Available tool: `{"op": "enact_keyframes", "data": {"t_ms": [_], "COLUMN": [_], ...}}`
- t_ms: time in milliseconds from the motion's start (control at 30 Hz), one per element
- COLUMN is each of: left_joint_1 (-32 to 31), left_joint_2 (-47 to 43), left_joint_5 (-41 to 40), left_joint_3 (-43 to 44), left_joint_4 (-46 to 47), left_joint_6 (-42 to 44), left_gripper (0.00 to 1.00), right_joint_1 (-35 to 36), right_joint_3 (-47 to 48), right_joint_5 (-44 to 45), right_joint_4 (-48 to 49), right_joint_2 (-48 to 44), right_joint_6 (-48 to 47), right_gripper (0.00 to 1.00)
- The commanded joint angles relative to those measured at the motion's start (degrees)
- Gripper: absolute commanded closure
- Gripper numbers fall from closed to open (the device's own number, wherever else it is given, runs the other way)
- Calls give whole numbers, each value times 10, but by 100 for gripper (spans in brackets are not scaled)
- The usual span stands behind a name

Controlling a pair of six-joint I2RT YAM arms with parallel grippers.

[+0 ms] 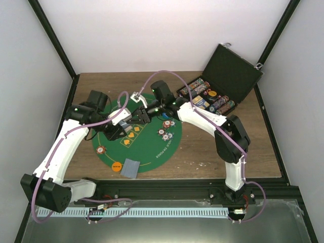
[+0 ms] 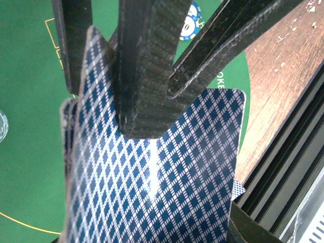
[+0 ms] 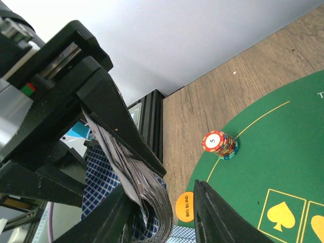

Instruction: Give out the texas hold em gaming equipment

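Brown wooden table (image 1: 212,152) carries a round green felt mat (image 1: 152,154), and an open black case (image 1: 230,76) with more chips in it sits at the far right corner. Over the mat's middle the left gripper (image 2: 104,96) is clamped on a deck of playing cards (image 2: 162,192). It holds the deck on edge with the blue-patterned back turned outward, which looks meant to offer the cards to the other arm. The right gripper (image 3: 162,205) has its jaws partly spread either side of the deck's lower corner. A gap shows beside one finger, so it does not appear to pinch a card yet and is probably lining up to peel one off. Some pieces lie set out: a striped chip stack (image 3: 219,144) near the mat's left rim, an orange disc (image 3: 185,206) marked BIG BLIND, a face-down card (image 1: 130,167) at the near edge, and loose chips (image 1: 166,132) on the right half. By that spread, the dealing looks partway done.
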Motion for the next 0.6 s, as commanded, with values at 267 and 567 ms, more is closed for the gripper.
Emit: {"op": "enact_keyframes", "data": {"t_ms": [267, 567], "left_joint_1": [0, 0], "left_joint_2": [-8, -10], "left_joint_5": [-1, -11], "left_joint_3": [-4, -15], "left_joint_4": [15, 20], "left_joint_6": [2, 0], "left_gripper": [63, 63], "right_joint_1": [-7, -14], "right_joint_3": [6, 21], "right_joint_5": [39, 76], "right_joint_4": [-65, -111], "right_joint_2": [-32, -44], "right_joint_6": [-35, -61], "right_gripper": [89, 99]}}
